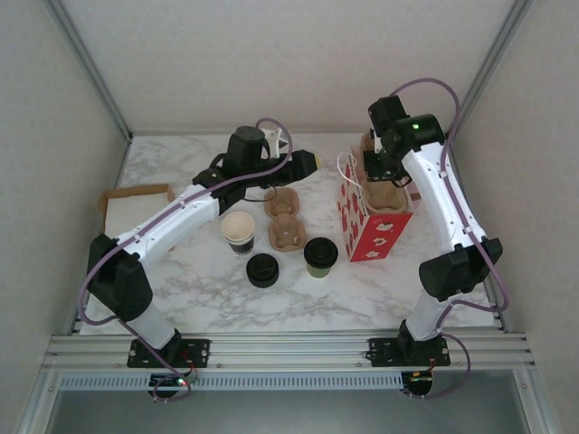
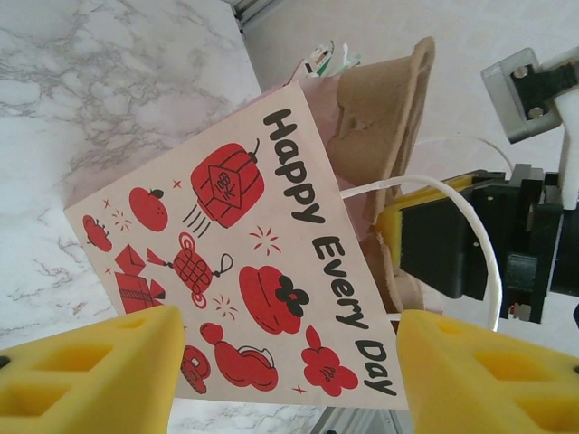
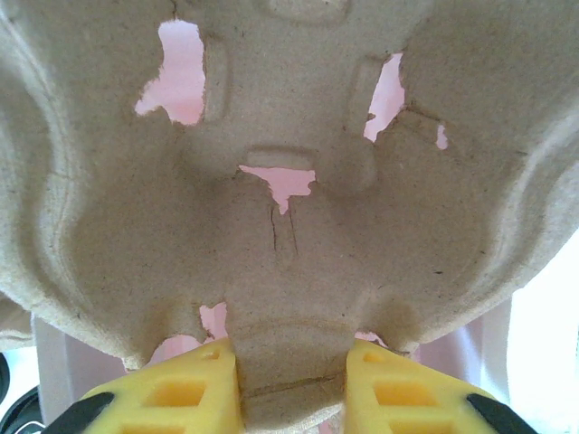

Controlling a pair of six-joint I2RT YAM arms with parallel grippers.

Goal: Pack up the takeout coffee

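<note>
The takeout coffee (image 1: 320, 256), an olive-green cup with a black lid, stands on the marble table just left of the red-printed paper bag (image 1: 371, 226). My right gripper (image 3: 294, 389) is shut on the edge of a brown pulp cup carrier (image 3: 289, 181). In the top view that carrier (image 1: 386, 193) sits upright in the bag's mouth, under the right gripper (image 1: 376, 172). My left gripper (image 1: 312, 161) hovers open at the back of the table, left of the bag. Its yellow fingers (image 2: 81, 371) frame the bag's printed side (image 2: 262, 271) without touching it.
A lidless cup with a cream inside (image 1: 238, 231) and a loose black lid (image 1: 262, 269) stand left of the coffee. A second pulp carrier (image 1: 284, 217) lies between them and the left gripper. A flat cardboard piece (image 1: 136, 206) rests at the table's left edge.
</note>
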